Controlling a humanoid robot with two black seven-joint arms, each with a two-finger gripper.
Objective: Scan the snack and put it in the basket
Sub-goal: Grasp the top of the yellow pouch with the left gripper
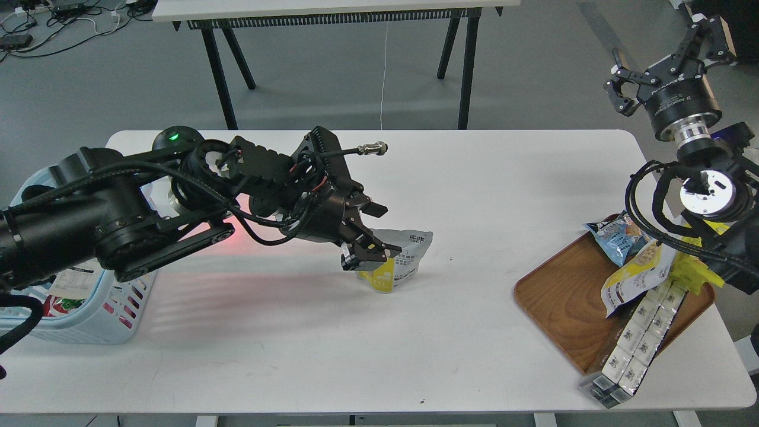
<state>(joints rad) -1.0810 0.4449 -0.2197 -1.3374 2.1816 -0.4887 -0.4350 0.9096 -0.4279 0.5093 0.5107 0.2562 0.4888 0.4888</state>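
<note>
The snack (401, 259), a yellow and white stand-up pouch, stands upright near the middle of the white table. My left gripper (376, 232) is open at the pouch's upper left. Its lower finger (363, 254) lies in front of the pouch's picture and its upper finger (375, 209) is above and clear of the pouch. The light blue basket (127, 299) stands at the table's left edge, partly hidden by my left arm, with packets inside. My right gripper (665, 58) is open and empty, raised high beyond the table's right side.
A brown wooden tray (563, 296) at the right holds a similar yellow pouch (635, 274), a blue packet (616, 235), a bright yellow pack (695, 270) and a long box of white packs (637, 339). A round scanner (173, 136) with a green light stands at back left; red glow falls on the table (237, 240).
</note>
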